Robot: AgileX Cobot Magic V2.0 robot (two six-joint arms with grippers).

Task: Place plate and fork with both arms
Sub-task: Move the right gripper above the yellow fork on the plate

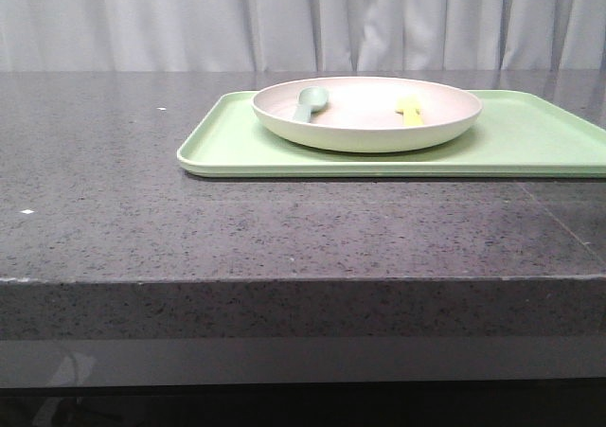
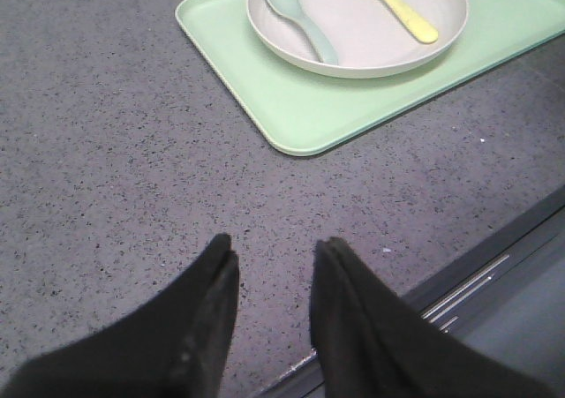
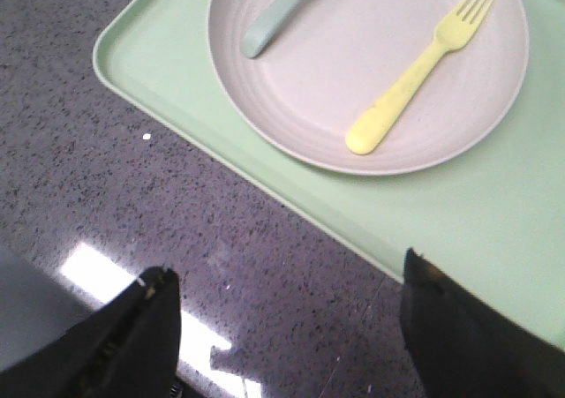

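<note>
The pinkish-cream plate sits on a light-green tray at the back right of the table. The pale yellow fork lies inside the plate on its right side. Both also show in the left wrist view, plate and fork, and in the right wrist view, plate and fork. My left gripper is open and empty above bare table near the front edge. My right gripper is wide open and empty above the table beside the tray's edge. Neither gripper shows in the front view.
A grey-green spoon lies in the plate's left side; it also shows in the left wrist view. The dark speckled stone table stretches left of the tray. A white curtain hangs behind.
</note>
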